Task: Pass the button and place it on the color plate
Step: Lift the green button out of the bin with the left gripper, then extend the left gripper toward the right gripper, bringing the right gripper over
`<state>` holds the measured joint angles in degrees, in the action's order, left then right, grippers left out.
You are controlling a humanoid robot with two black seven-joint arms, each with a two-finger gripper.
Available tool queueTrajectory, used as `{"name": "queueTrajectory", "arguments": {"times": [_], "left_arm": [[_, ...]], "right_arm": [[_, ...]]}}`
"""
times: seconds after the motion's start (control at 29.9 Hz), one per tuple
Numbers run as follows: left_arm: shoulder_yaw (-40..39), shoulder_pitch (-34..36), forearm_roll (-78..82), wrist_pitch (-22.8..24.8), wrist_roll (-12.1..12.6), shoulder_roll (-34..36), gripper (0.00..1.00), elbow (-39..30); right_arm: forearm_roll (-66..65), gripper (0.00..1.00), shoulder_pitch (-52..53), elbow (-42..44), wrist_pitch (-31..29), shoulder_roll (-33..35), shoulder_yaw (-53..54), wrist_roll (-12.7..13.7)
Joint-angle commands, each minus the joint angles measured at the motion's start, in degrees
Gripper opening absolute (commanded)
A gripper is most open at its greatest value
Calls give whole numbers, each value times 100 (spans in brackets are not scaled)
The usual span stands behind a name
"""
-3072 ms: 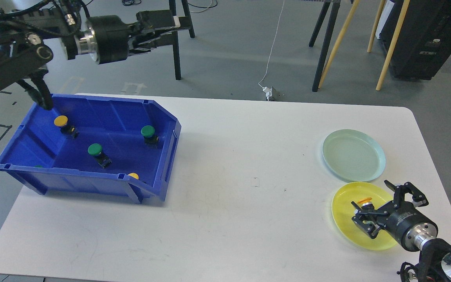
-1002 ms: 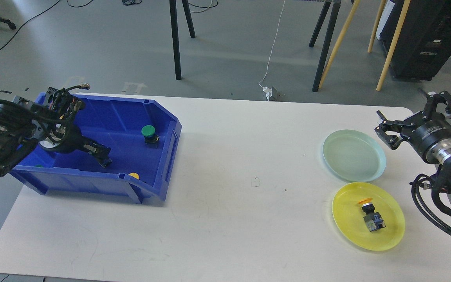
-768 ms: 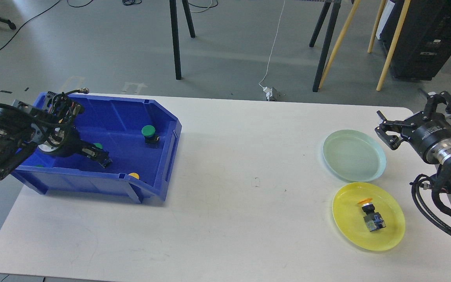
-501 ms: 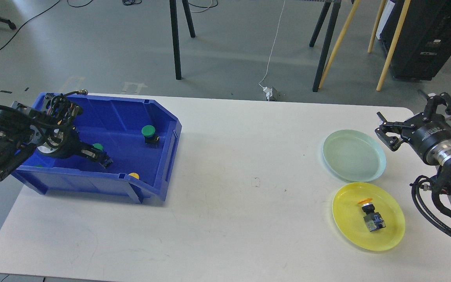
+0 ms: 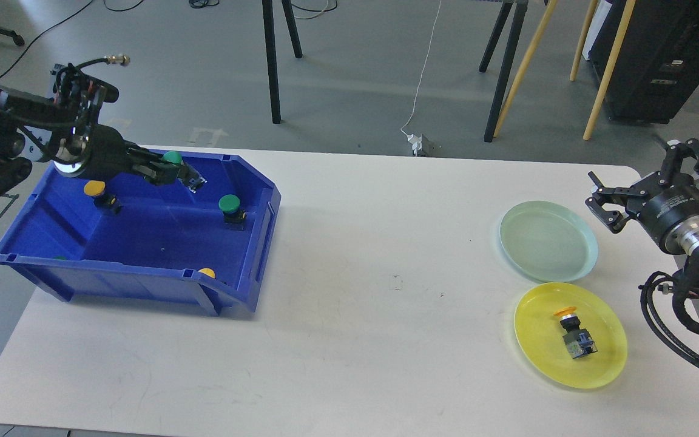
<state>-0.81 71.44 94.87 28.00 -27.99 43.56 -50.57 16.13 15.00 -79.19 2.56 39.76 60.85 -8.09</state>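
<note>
My left gripper [image 5: 175, 171] is shut on a green button [image 5: 173, 159] and holds it above the back of the blue bin [image 5: 143, 279]. In the bin lie a yellow button [image 5: 95, 189] at the back left, a green button [image 5: 230, 205] at the right and a yellow button [image 5: 207, 273] by the front wall. A yellow-capped button [image 5: 573, 335] lies on the yellow plate [image 5: 537, 352]. The pale green plate [image 5: 547, 240] holds nothing. My right gripper [image 5: 625, 188] is open and empty, above the table's right edge beside the pale green plate.
A bit of green [image 5: 59, 258] shows at the bin's front left corner. The white table [image 5: 386, 303] spans the view. Chair and easel legs [image 5: 273, 67] stand on the floor behind it.
My left gripper has risen out of the bin floor with the green button and moved back and right. The right arm has risen and moved away from the yellow plate.
</note>
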Motion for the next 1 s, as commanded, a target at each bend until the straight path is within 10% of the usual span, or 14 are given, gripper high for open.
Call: {"name": "queueTrajectory", "arguments": {"times": [0.0,0.2,0.5,0.97], "left_arm": [[-611,98,-1003,0,-1,56,10,-330],[-1859,-332,-2849,0,-1,-908,11,-665],[-2002,-587,-2983,0,-1,-3238,11,943],[-1993,-614,-2649,0,-1,-3679,11,1076]], "right_arm": [[-750,100,125,0,-1,5,5,9],[-1884,100,134,-61,-430,14,-161,9],[-2378,99,362,-387,-1906,252,-855,237],[-1877,99,2156,123,-2427,-126,-2640,264]]}}
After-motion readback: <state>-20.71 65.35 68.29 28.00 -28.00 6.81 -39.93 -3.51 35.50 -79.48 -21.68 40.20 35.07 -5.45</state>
